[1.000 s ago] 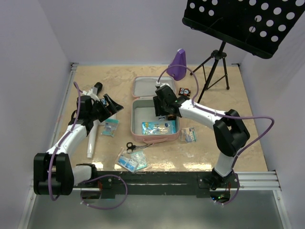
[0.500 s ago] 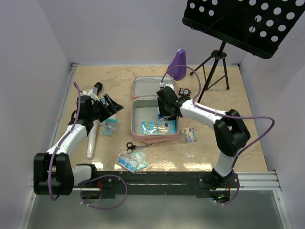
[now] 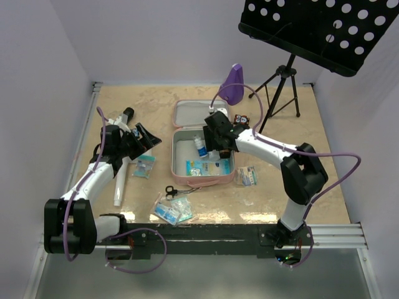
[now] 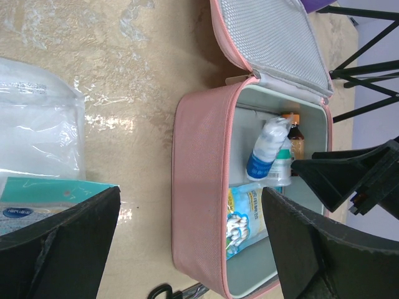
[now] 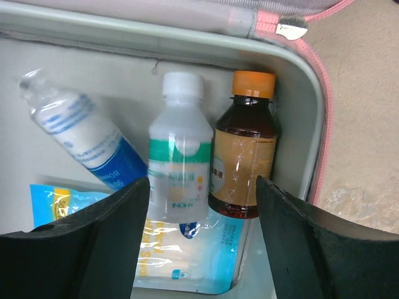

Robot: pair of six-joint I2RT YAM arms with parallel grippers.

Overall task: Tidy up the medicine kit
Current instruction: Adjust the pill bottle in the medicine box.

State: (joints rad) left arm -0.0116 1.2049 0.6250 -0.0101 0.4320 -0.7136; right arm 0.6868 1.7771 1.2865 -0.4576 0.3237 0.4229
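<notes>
The pink medicine kit lies open mid-table, lid flat behind it. My right gripper hangs open over its back right corner. The right wrist view shows the gripper above a white green-labelled bottle and a brown orange-capped bottle, gripping neither. A blue-labelled bottle leans beside them on a blue packet. My left gripper is open and empty, left of the kit. The left wrist view puts the kit's pink side wall between its fingers, farther off.
A purple metronome-shaped object and a music stand's tripod stand behind the kit. Scissors and blue packets lie in front. A packet and white tube lie left, another packet right.
My right gripper has opened wider and let go of a bottle, which now lies in the kit's back part. The left arm has not moved.
</notes>
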